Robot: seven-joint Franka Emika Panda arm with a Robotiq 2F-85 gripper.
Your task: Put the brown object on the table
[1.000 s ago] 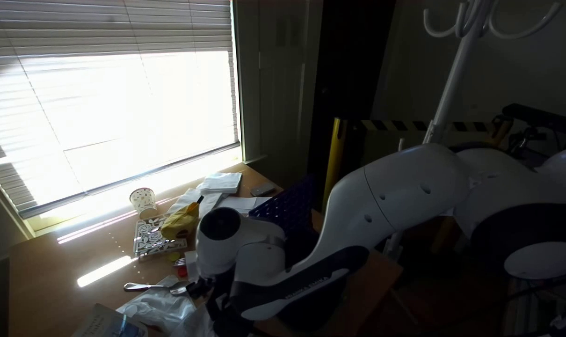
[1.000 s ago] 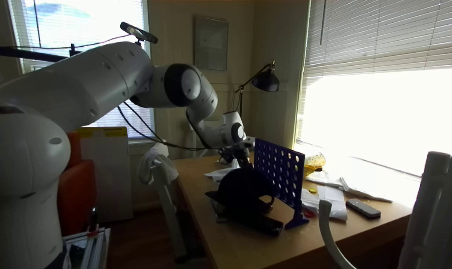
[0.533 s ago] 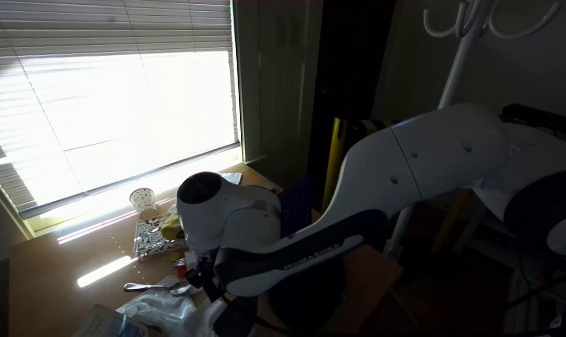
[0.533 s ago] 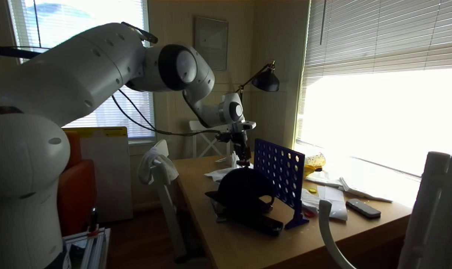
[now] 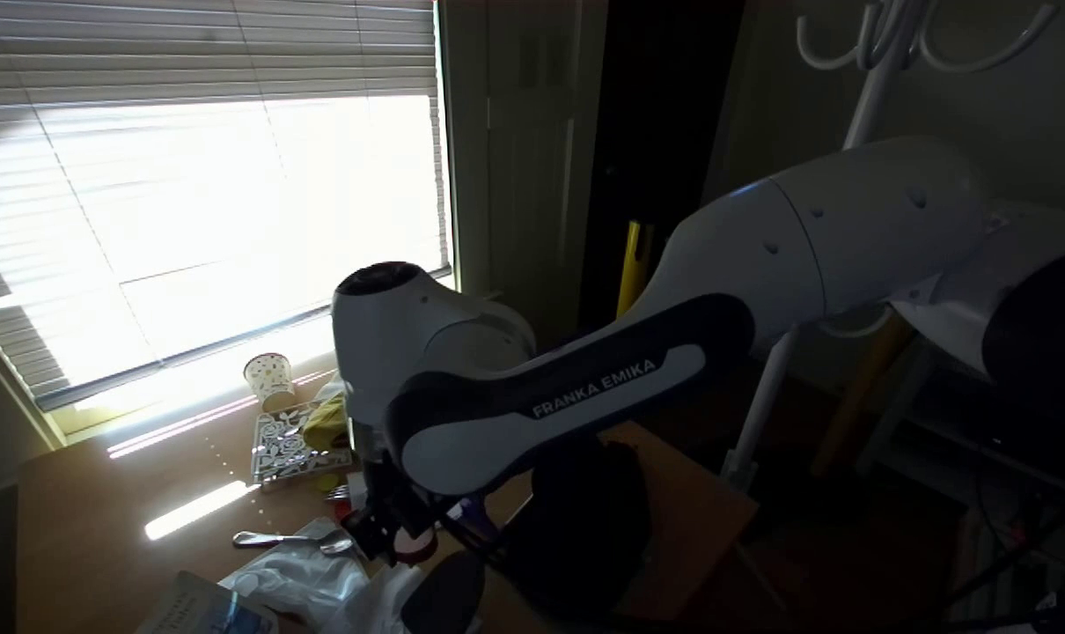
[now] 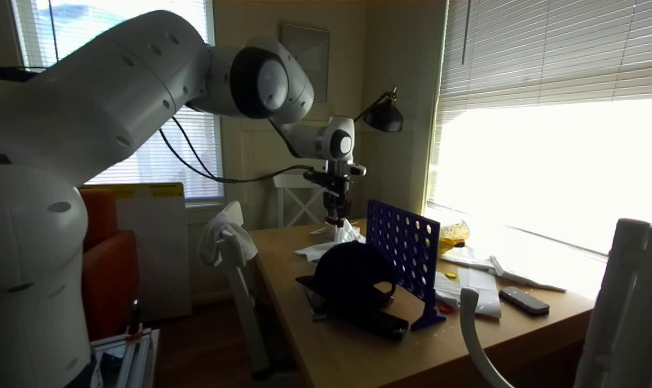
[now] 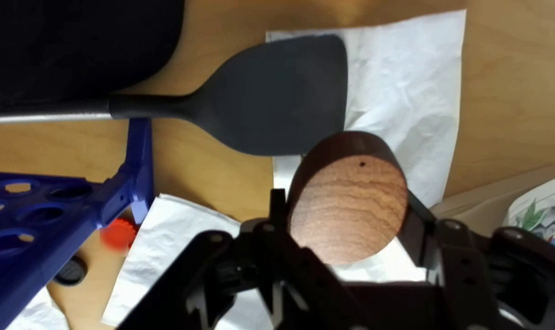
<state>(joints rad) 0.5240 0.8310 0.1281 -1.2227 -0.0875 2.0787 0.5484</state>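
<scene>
Rack point(image 7: 39, 261): blue and pierced with holes, at the left of our wrist view.
Red disc point(image 7: 118, 234): just beside the rack and the left sheet point(image 7: 163, 238) of paper.
Spatula point(image 7: 277, 96): lying flat, handle to the left, dark blade reaching right over the right sheet point(image 7: 415, 78).
Gripper point(image 7: 348, 206): grasping; we see a finger on each side of the brown object point(image 7: 351, 220).
Whereabouts: the brown object is between the fingertips, above the table point(image 7: 516, 91); we make it out, small, in both exterior views.
Flat face: nearly round, turned toward us in the wrist view, with a small dark hole by its upper edge and grain running roughly left to right.
Long axis: we cannot tell it; the dark side wall, seen above and to the upper left of the face, is foreshortened.
Printed item point(image 7: 541, 211): at the right edge, partly cropped.
</scene>
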